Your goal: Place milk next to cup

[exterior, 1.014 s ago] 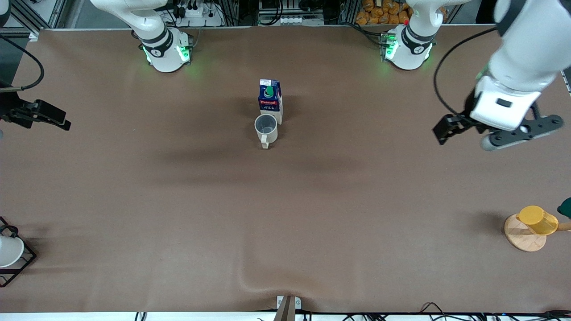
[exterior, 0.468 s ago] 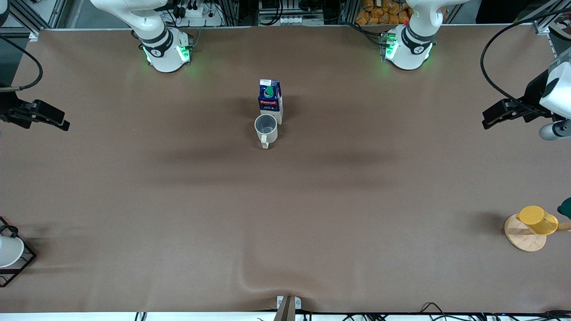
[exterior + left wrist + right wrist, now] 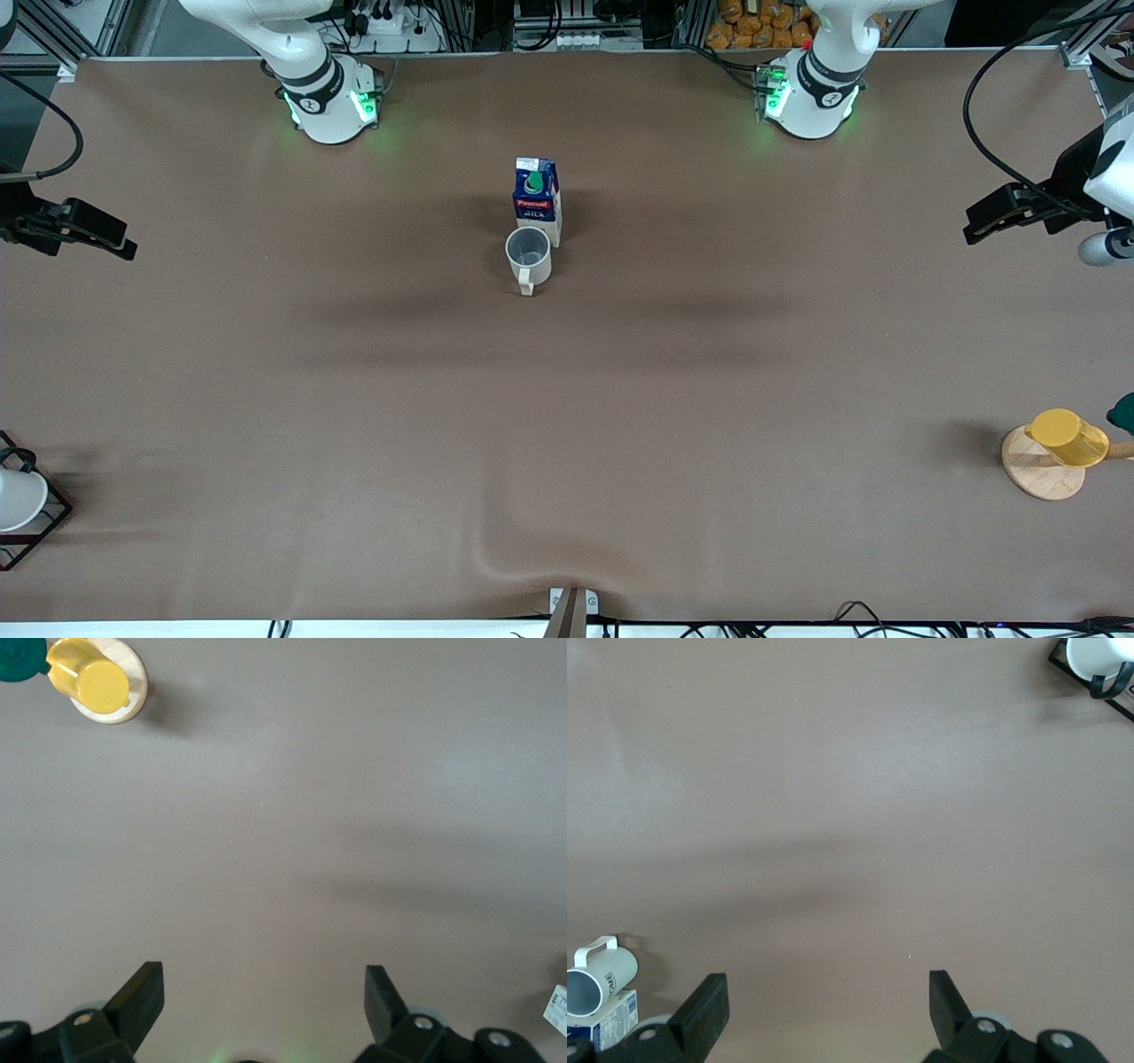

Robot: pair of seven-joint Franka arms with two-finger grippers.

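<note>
The milk (image 3: 536, 198), a dark blue carton with a green cap, stands upright at the table's middle, toward the robots' bases. The cup (image 3: 528, 256), a white mug with a grey inside, stands right beside it, nearer to the front camera, handle toward that camera. Both show at the edge of the right wrist view, the cup (image 3: 601, 979) next to the milk (image 3: 609, 1019). My left gripper (image 3: 1001, 217) hangs open and empty over the left arm's end of the table (image 3: 266, 979). My right gripper (image 3: 89, 232) waits open and empty over the right arm's end (image 3: 828, 988).
A yellow plastic cup (image 3: 1067, 437) hangs on a round-based wooden mug stand at the left arm's end, near the front camera, with a dark green thing (image 3: 1123, 412) beside it. A white cup in a black wire frame (image 3: 18, 501) stands at the right arm's end.
My left arm has swung away from the table's middle toward its own end of the table, open and empty. The milk, the cup and the right arm have not moved.
</note>
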